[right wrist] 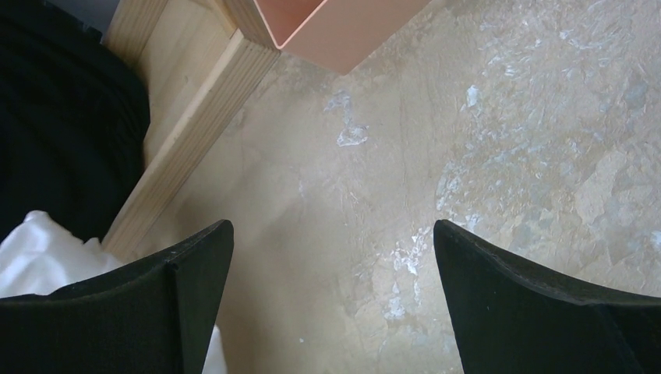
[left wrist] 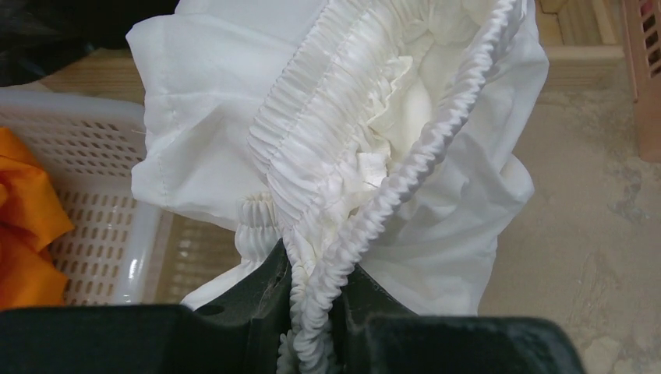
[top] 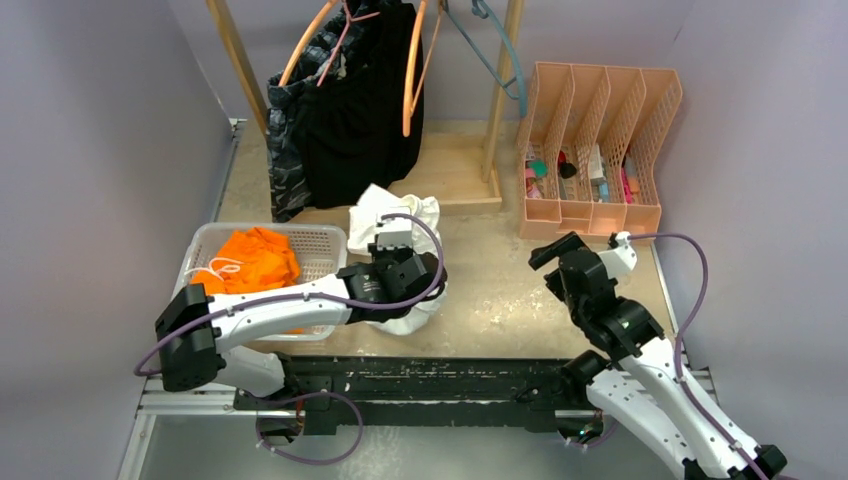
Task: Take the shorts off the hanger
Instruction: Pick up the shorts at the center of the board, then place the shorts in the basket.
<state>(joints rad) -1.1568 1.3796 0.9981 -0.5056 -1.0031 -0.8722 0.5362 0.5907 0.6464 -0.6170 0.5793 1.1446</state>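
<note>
Right, status: left gripper [left wrist: 316, 308] is clamped on the white shorts [left wrist: 226, 101], with the jaws nearly closed and only the gathered elastic waistband between them. We see the rest of the fabric bunched beyond the fingers, over the middle of the table [top: 500, 290], clear of any hanger. Key relation for the next move: the white basket [top: 322, 238] sits just to the left of the held pair, toward the near-left corner, with the orange shorts [top: 255, 262] already in it. Its rim is right beside the hanging cloth in the left wrist view. The waistband's long axis runs away from the fingers toward the far edge, so we judge a short sideways carry to the left and a release would land it. Some cloth may drape over the rim on the way. The left arm is the nearer one to the basket. The right gripper [right wrist: 331, 226] is wide open with nothing in it, hovering over bare table toward the right edge, near the peach file organiser [top: 600, 120] at the far-right corner. The black shorts [top: 365, 110] and camo shorts [top: 285, 150] hang on the rack at the far edge, left of middle, among the orange hangers [top: 410, 80]. We judge the task roughly half done. Labels: we find no brand, tag or writing we can read on any item.
</note>
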